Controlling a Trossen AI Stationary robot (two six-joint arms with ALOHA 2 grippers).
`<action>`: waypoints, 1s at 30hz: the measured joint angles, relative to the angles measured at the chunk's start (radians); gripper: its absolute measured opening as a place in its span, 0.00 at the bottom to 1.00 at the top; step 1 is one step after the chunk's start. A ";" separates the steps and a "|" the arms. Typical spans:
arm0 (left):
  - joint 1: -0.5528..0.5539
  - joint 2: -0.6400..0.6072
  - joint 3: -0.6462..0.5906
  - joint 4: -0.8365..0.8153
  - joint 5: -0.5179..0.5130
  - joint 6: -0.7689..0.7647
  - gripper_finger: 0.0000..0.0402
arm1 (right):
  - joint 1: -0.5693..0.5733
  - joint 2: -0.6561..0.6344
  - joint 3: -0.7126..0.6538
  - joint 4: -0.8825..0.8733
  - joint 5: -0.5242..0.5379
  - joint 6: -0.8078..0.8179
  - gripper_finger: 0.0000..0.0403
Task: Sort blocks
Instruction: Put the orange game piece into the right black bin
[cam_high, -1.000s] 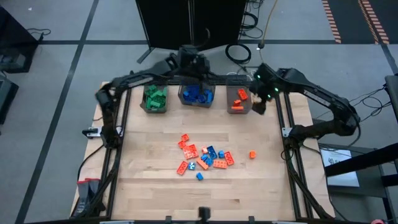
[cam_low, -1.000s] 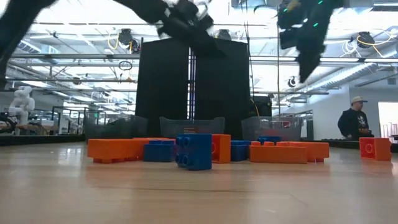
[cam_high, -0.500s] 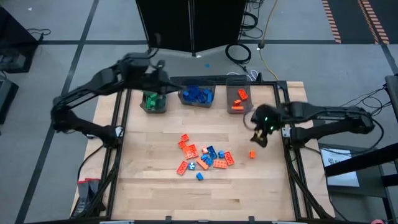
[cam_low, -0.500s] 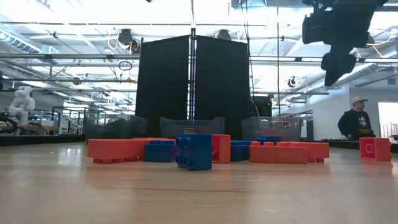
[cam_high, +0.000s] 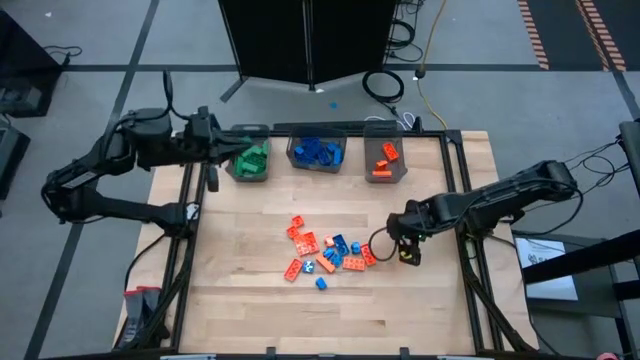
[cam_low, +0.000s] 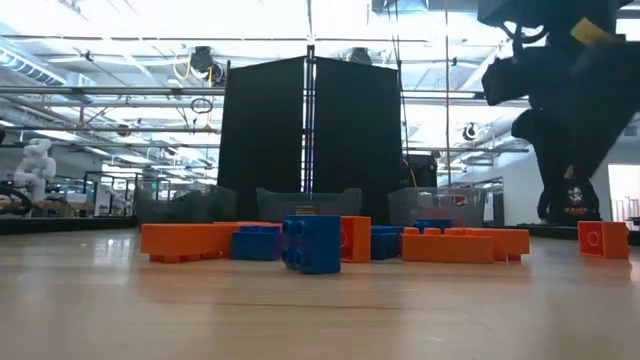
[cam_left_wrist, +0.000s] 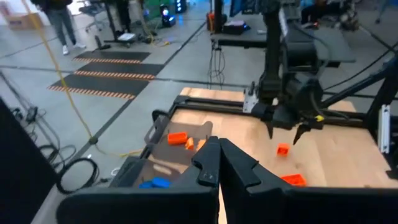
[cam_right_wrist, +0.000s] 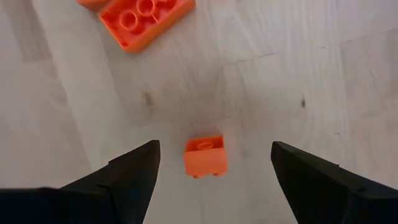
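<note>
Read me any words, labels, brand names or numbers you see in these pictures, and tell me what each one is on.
None can be read.
Bricks: studs only, no legible lettering.
Bins: no labels visible.
Floor stripes in the left wrist view: a hazard pattern, no words.

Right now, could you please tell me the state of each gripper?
Left gripper: shut, holding nothing, near the bins.
Right gripper: open, empty, above a small orange-red plastic brick.
</note>
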 joint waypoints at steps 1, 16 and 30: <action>-0.006 -0.008 -0.009 -0.010 -0.014 -0.005 0.00 | 0.013 0.014 0.000 0.001 0.005 0.005 0.75; -0.038 -0.026 -0.079 -0.036 -0.050 -0.026 0.00 | 0.125 0.150 -0.062 0.122 0.039 0.040 0.75; -0.038 -0.026 -0.078 -0.036 -0.050 -0.026 0.00 | 0.123 0.161 -0.168 0.236 0.021 0.071 0.48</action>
